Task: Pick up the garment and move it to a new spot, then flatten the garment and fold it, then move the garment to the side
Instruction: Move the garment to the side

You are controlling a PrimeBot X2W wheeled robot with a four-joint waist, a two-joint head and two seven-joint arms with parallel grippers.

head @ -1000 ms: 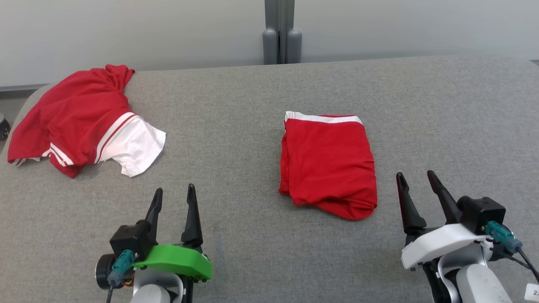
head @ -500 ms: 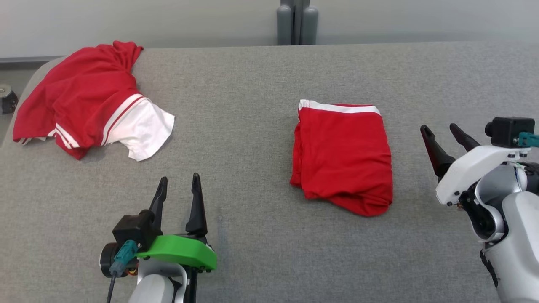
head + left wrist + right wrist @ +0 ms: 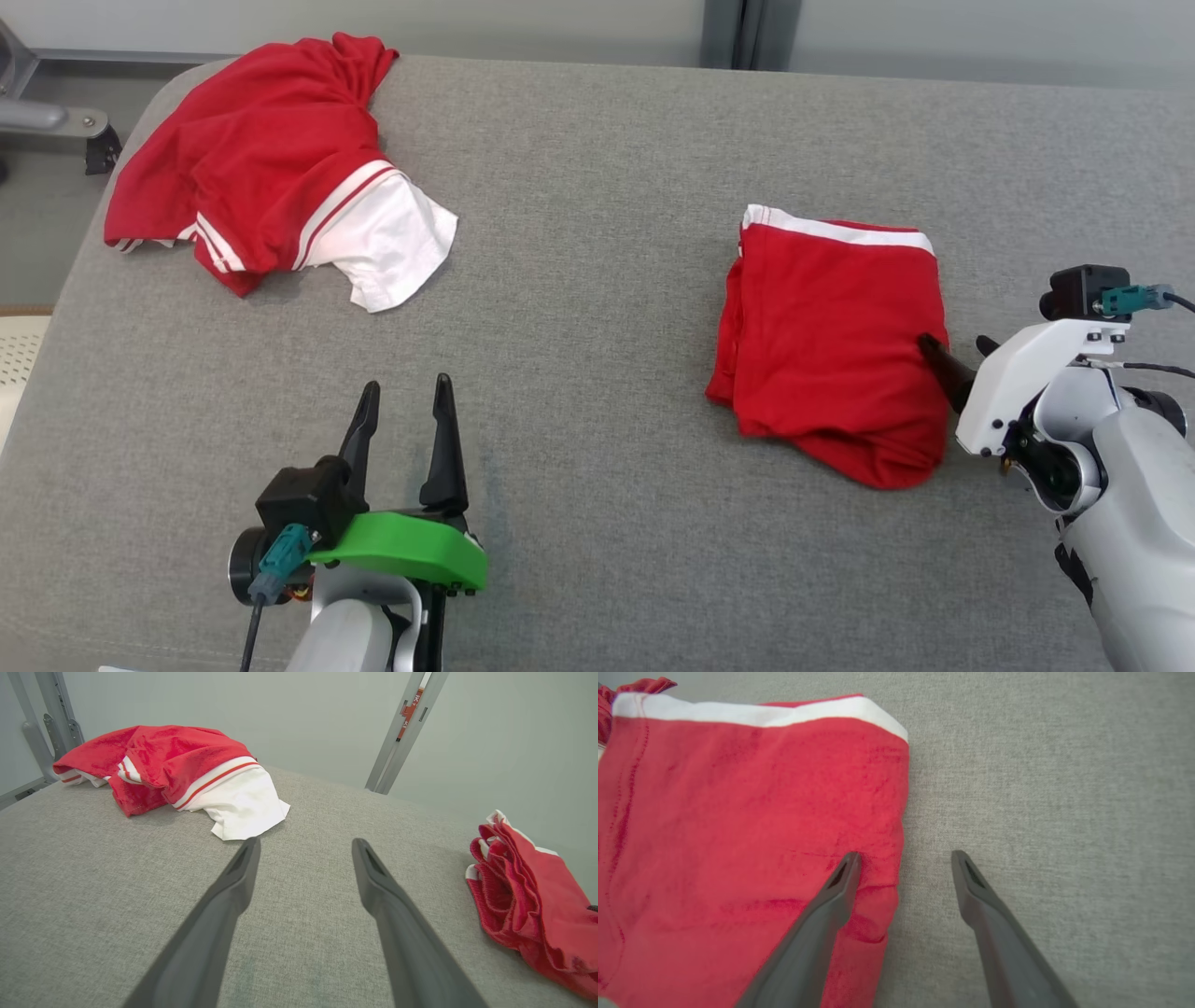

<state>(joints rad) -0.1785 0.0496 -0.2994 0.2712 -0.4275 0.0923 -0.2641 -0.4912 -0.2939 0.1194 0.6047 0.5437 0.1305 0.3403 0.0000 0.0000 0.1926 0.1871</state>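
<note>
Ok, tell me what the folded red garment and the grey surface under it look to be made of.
The folded red garment: soft knit fabric, likely cotton or a blend, matte; it creases softly and shows a fine fuzzy texture. The grey surface: woven upholstery-type cloth, matte; a fine heathered weave shows.

A grey, coarse-woven upholstered surface (image 3: 597,168) took up most of the scene, and its far left corner was rounded. Behind it stood a plain, matt, pale grey-green wall (image 3: 303,714). A grey metal post (image 3: 397,737) rose against the wall at the surface's far edge, bearing a small orange-red label (image 3: 411,707). Past the left corner, a grey metal frame (image 3: 42,117) stood over a dull grey floor (image 3: 42,233). The light was soft and even, and the shadows were faint.
</note>
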